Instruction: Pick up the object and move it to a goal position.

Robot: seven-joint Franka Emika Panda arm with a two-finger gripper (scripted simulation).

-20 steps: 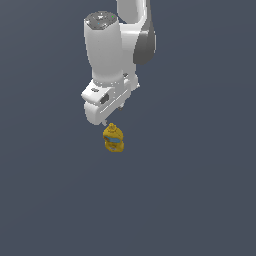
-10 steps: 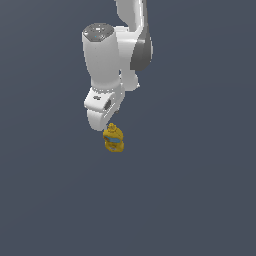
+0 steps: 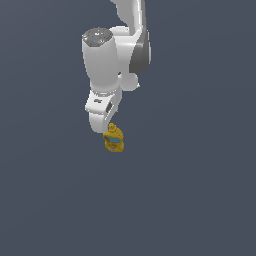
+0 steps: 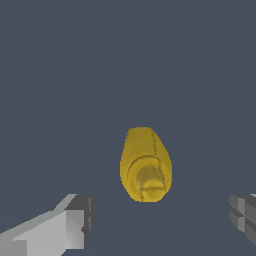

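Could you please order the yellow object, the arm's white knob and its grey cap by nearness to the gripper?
1. Small lumpy yellow blue-banded object, just below the gripper.
2. White round knob, higher, exterior view's right.
3. Grey round cap, highest.

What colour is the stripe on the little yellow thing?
Blue. The object shows its blue band best in the exterior view.

A bare simulated scene: featureless flat grey ground everywhere.
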